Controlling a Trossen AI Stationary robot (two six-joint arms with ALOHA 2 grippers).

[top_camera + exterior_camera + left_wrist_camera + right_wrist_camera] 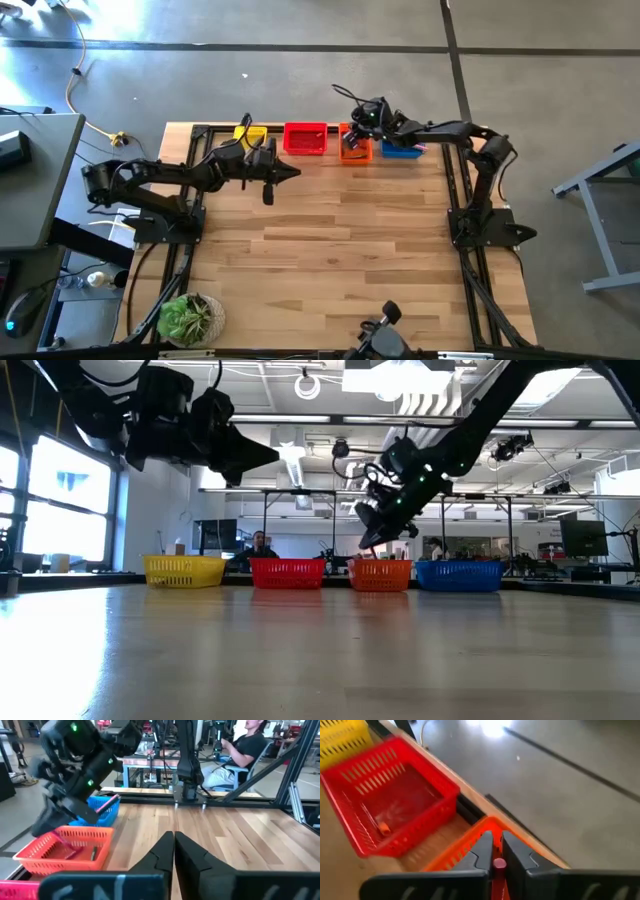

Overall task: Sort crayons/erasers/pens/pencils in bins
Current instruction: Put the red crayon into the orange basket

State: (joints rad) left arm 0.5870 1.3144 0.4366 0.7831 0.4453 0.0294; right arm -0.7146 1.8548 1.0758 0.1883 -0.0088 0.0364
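We see the four bins in a row along the far edge of the worktop: the yellow bin (250,135) nearest the left arm's side, then the red bin (305,139), the orange bin (356,147) and the blue bin (401,150). A thin stick and a small orange piece lie on the floor of the red bin. The orange bin holds a few sticks, and a pink stick (107,804) leans out over the blue bin's rim.

The right gripper (494,851) hangs just above the orange bin, its fingers closed on a dark red stick (499,865) whose round end shows between them. The left gripper (173,850) hovers over the worktop in front of the yellow and red bins, its fingers pressed together with nothing between them.

We can read no brand, label or writing on the bins or the arms.

The worktop (340,250) is pale wooden planking in a dark metal frame. A potted green plant (188,318) stands at its near left corner. Around it lies a grey concrete floor, with a yellow cable (72,80) trailing beyond the far left corner. Behind the bins, the room is a workshop with ceiling lights, metal frames and monitors, and a person (240,752) sits at a bench there.
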